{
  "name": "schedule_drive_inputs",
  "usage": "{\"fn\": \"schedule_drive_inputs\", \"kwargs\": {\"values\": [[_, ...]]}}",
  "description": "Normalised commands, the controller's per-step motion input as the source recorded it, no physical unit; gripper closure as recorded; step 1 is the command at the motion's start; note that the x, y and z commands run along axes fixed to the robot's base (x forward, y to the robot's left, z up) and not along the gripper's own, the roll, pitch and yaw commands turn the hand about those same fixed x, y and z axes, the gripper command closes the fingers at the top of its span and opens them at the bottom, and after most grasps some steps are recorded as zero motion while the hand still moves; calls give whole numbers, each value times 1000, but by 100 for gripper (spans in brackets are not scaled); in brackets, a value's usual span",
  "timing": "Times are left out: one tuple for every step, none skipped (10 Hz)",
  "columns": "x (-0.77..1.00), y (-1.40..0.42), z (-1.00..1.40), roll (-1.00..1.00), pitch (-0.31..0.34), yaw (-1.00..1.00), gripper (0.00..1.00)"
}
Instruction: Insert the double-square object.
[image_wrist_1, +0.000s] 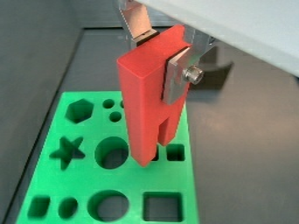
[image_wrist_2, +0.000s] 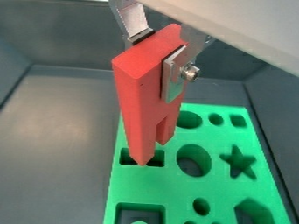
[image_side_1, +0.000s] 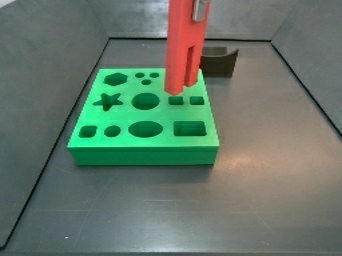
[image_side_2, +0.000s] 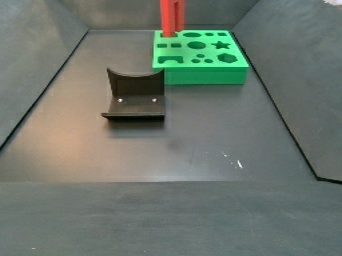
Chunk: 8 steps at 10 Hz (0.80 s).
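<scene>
Red plastic, the double-square object (image_wrist_1: 149, 92) hangs upright over the green board (image_side_1: 140, 135), clamped between the end effector's (image_wrist_1: 158, 54) silver fingers (image_wrist_1: 177, 72). Its long axis runs vertical, the two prongs pointing down, their tips still above the board, turned out of line with the paired square holes (image_wrist_1: 173, 153). The risk as I judge it: a slight tilt or offset would catch a prong on a hole's edge, jamming the block or shoving the board along the bench (image_side_2: 160, 150).
</scene>
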Motion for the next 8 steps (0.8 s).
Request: {"fn": "schedule_drive_inputs", "kwargs": {"values": [[0, 0, -306, 0, -3, -1000, 100], [0, 0, -309, 0, -3, -1000, 100], [83, 0, -143, -29, -3, -1000, 100], [180, 0, -23, -91, -41, -951, 100], [189, 0, 0, -109, -74, -937, 100], [186, 0, -3, -106, -73, -943, 100], [111, 0, -117, -44, -36, -1000, 100], [37, 0, -351, 0, -9, -1000, 100]]}}
